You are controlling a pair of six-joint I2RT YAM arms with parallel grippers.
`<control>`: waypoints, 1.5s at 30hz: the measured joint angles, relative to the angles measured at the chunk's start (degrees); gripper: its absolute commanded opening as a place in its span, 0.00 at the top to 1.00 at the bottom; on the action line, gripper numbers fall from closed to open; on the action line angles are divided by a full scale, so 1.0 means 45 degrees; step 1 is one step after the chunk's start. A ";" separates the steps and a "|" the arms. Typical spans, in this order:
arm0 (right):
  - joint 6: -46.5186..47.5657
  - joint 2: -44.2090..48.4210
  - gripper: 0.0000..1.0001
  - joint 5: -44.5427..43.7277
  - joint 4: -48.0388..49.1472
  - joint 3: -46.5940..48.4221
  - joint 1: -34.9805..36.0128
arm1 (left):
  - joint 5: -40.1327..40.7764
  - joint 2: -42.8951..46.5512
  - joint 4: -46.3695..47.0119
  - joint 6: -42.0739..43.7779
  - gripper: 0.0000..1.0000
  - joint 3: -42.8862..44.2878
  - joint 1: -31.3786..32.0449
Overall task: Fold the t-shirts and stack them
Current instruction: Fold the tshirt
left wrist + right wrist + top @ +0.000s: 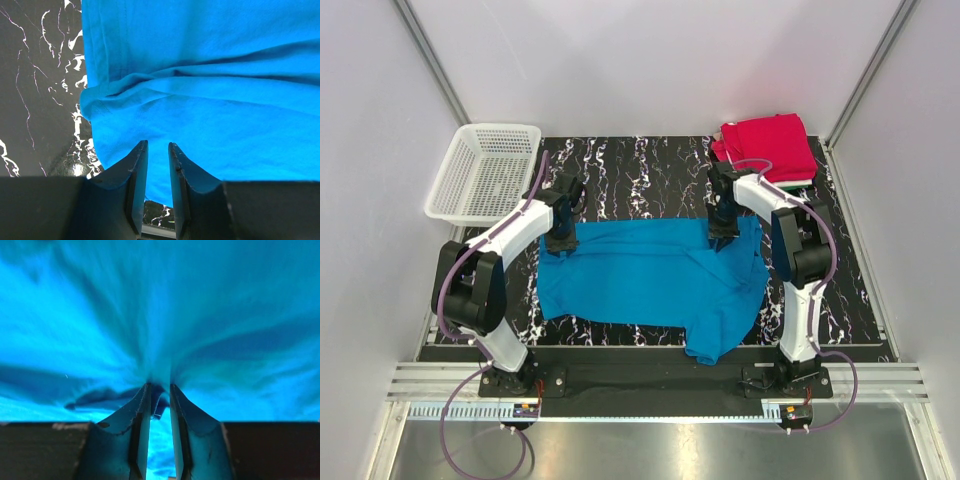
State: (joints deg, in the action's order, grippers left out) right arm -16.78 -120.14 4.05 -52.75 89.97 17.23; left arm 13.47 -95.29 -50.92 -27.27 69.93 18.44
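A bright blue t-shirt (650, 280) lies spread across the black marbled table (640, 170), with one part hanging over the near edge at the right. My left gripper (560, 243) stands over the shirt's far left corner. In the left wrist view its jaws (158, 144) are a little apart, with flat cloth (210, 90) beneath and nothing pinched. My right gripper (722, 238) is at the shirt's far right corner. In the right wrist view wrinkles run into its fingertips (159, 385), and a dark fold of blue cloth (225, 315) sits between them. A folded red t-shirt (768, 145) tops the stack at the far right.
A white plastic mesh basket (485, 170) stands at the far left corner, partly off the table. Grey walls with metal rails close in the sides and back. The arm bases are bolted along the near edge.
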 measured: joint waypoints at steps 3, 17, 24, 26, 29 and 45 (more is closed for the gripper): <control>0.0010 0.0330 0.71 0.0049 -0.0180 -0.0257 0.0000 | 0.0000 0.0000 0.0005 0.0000 0.73 0.0000 0.0000; -0.0078 0.1447 0.71 0.1039 -0.0811 -0.0578 0.0005 | -0.0005 -0.0165 0.0233 0.0019 0.73 0.0053 0.0000; -0.0325 0.1467 0.71 0.1394 -0.0869 -0.0923 0.0005 | -0.0005 -0.0379 0.0311 0.0068 0.73 0.0209 0.0000; -0.0403 0.1506 0.71 0.1486 -0.0874 -0.0996 0.0015 | -0.0005 -0.0418 0.0321 0.0078 0.73 0.0238 0.0000; -0.0578 0.1651 0.71 0.1656 -0.0903 -0.1156 0.0097 | -0.0005 -0.0549 0.0364 0.0107 0.73 0.0301 0.0000; -0.2055 0.3084 0.70 0.1438 -0.1865 -0.1205 0.2103 | -0.0034 -0.1020 0.0869 0.0379 0.73 0.0792 0.0000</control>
State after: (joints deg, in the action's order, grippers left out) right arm -26.02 -106.26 10.52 -61.14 84.55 26.70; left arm 13.32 -99.88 -47.00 -25.56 73.49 18.44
